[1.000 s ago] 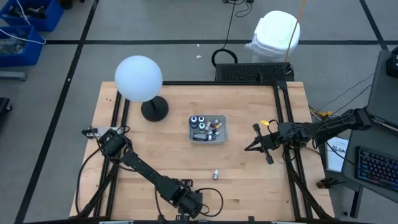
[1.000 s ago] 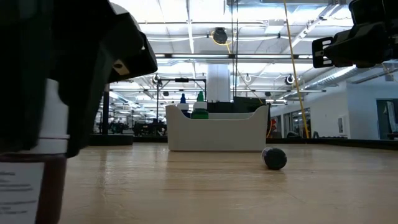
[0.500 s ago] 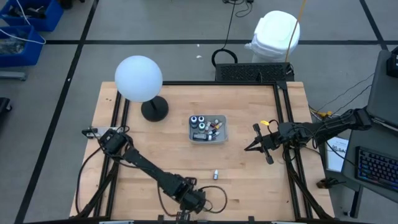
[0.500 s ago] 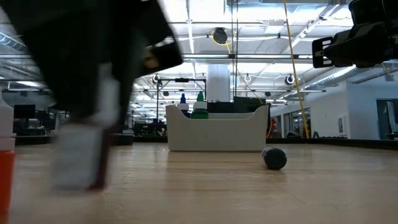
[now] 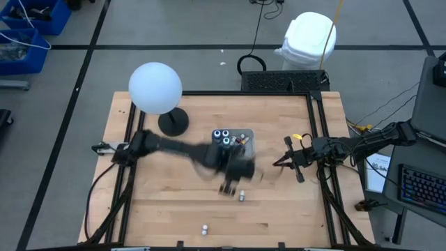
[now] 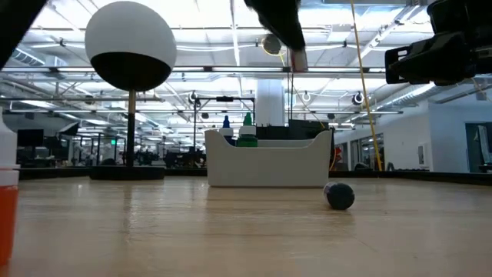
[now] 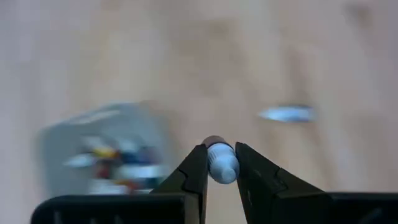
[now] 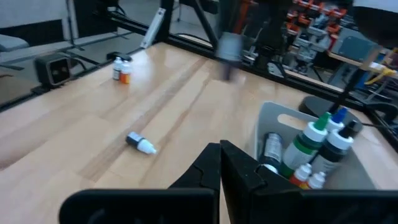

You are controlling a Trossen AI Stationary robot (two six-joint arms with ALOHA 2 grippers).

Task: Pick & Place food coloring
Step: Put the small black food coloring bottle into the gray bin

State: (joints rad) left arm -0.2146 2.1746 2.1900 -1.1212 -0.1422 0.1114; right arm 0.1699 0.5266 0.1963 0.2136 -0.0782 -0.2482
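Observation:
My left gripper hangs over the table's middle, just near of the clear tray, and is shut on a tiny white-capped food coloring bottle. It shows blurred in the high view and at the top of the low view. The tray holds several bottles and dark jars. One small bottle lies on its side on the wood. An orange one stands by the near edge. My right gripper waits shut at the right, above the table. My left gripper pinches the little bottle at its white cap end between its two fingers. The fingers slant down from the table's left. The bottle is lifted clear of the table.
A lamp with a white globe on a dark round foot stands at the far left. Black rails frame the table top. Bare wood lies left of the tray and along the near edge.
My left gripper has risen from the near edge and swung fast toward the tray, carrying the small bottle up clear of the table. The orange bottle it hid stays standing by the near edge.

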